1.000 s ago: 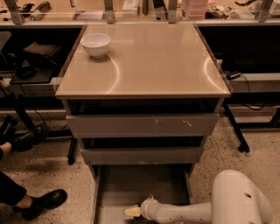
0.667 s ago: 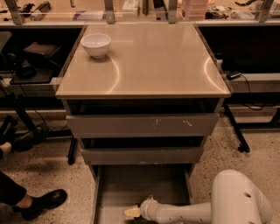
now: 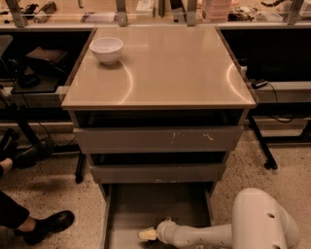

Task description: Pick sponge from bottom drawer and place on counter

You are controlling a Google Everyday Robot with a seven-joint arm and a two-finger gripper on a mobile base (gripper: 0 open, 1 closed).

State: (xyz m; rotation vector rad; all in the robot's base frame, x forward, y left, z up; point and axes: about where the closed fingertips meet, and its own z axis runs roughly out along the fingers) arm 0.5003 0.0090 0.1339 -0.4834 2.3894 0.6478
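The bottom drawer (image 3: 146, 204) is pulled open at the foot of the grey cabinet and shows a plain grey floor. My white arm reaches in from the lower right, and my gripper (image 3: 148, 235) sits low over the drawer's front part, its pale yellowish tip pointing left. I see no dark green sponge; it may be hidden under or at the gripper. The counter (image 3: 165, 73), a glossy tan top, carries only a white bowl (image 3: 107, 49) at its back left.
The two shallower drawers (image 3: 158, 138) above stand slightly open. A person's black shoe (image 3: 46, 224) rests on the speckled floor at the left. Black desks with cables flank the cabinet, and a cluttered shelf with metal posts (image 3: 121, 12) runs behind it.
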